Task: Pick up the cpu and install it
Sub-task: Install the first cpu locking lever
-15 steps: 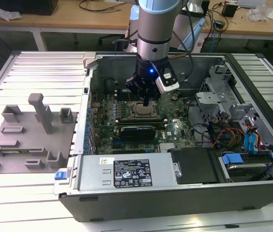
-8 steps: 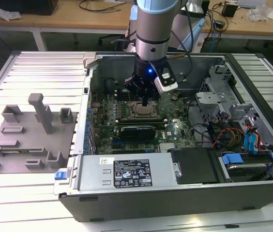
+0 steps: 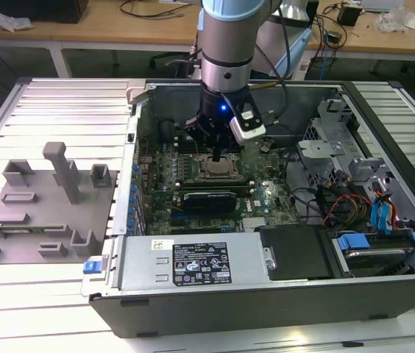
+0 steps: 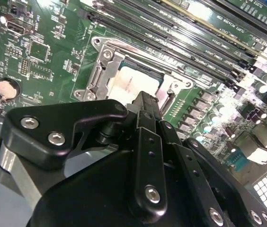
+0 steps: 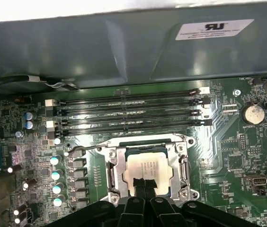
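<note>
Inside the open computer case (image 3: pixel 281 301), the gripper (image 5: pixel 143 183), its fingers pinched narrow and empty, hangs over the cpu (image 5: pixel 145 166), which lies flat in the motherboard's (image 5: pixel 228 142) socket frame (image 5: pixel 116 172), apparently seated.

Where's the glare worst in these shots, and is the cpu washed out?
Second wrist view: glare bleaches the memory slots. First wrist view: the cpu shines pale but its edges show. Exterior view: even light, sheen on the table slats.
</note>
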